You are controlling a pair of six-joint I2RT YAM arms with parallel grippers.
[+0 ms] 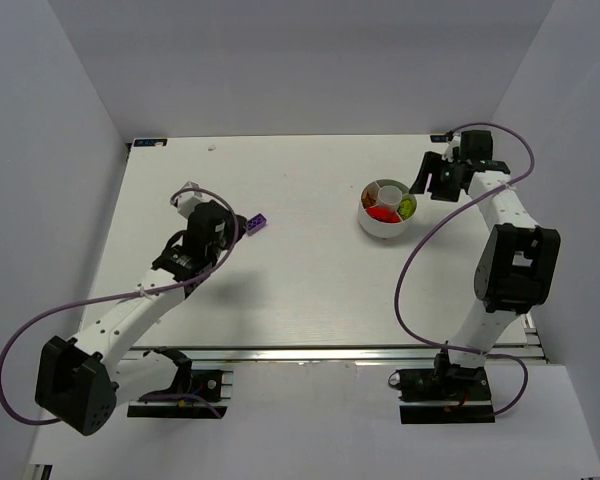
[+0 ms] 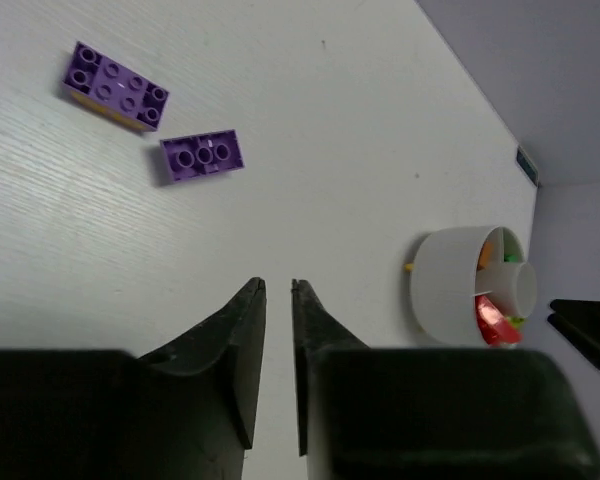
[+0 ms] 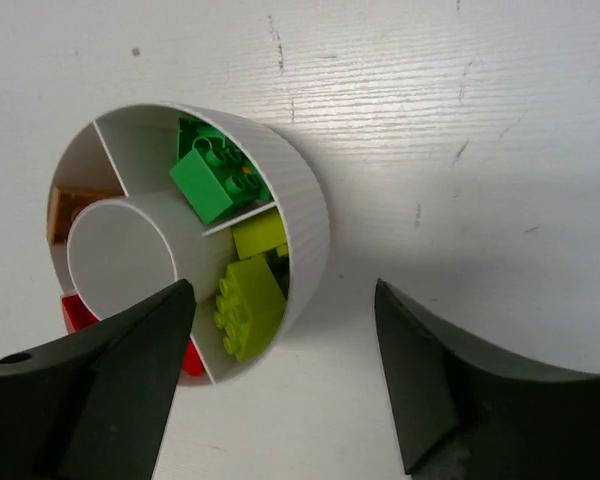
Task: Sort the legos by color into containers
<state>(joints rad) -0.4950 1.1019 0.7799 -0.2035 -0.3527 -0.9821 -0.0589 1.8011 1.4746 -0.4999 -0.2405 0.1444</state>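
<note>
Two small purple studded plastic bricks (image 2: 202, 156) lie unsorted ahead of the left gripper (image 2: 277, 290), whose fingers are almost pressed together and empty. The right gripper (image 3: 282, 295) hangs spread over the round white divided bowl (image 3: 310, 230), probably a release pose; the bowl's wedges hold colour-sorted bricks.

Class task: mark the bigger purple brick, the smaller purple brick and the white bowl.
Bigger purple brick (image 2: 115, 86): left wrist view, studded top.
Smaller purple brick (image 2: 202, 156): left wrist view, studded top.
White bowl (image 2: 442, 285): left wrist view, outer wall.
</note>
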